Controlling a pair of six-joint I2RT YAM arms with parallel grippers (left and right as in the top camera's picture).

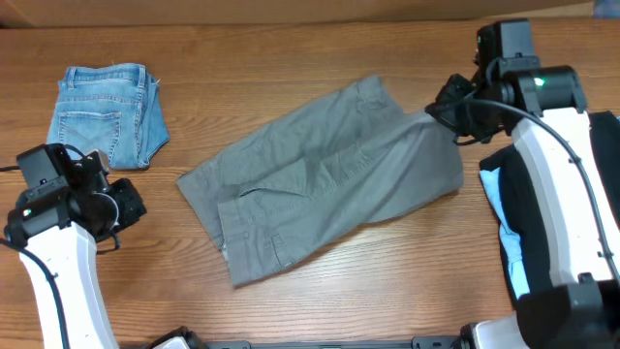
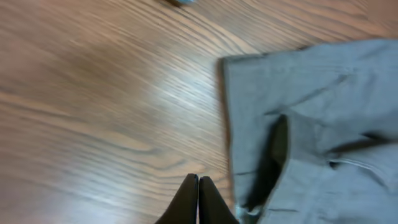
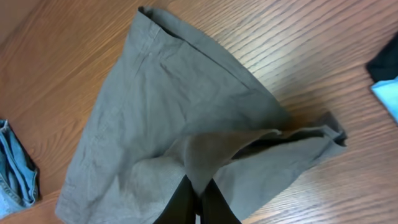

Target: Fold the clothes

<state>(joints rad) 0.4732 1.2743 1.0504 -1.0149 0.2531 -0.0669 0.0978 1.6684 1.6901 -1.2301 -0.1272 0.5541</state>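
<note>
Evidently soft and limp, the grey-khaki cotton shorts (image 1: 320,179) lie at the middle of the wooden table (image 1: 291,58) and should drape when lifted; hems and waistband look the firmest holds. The right gripper (image 1: 441,107) is clamped on a leg hem at two o'clock. The left gripper (image 2: 198,186), fingers together and empty, hovers at eight o'clock.

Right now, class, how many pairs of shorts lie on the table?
2: grey-khaki shorts mid-table; folded blue denim shorts at the far-left corner. The dark pile at the right edge may hide more.
</note>
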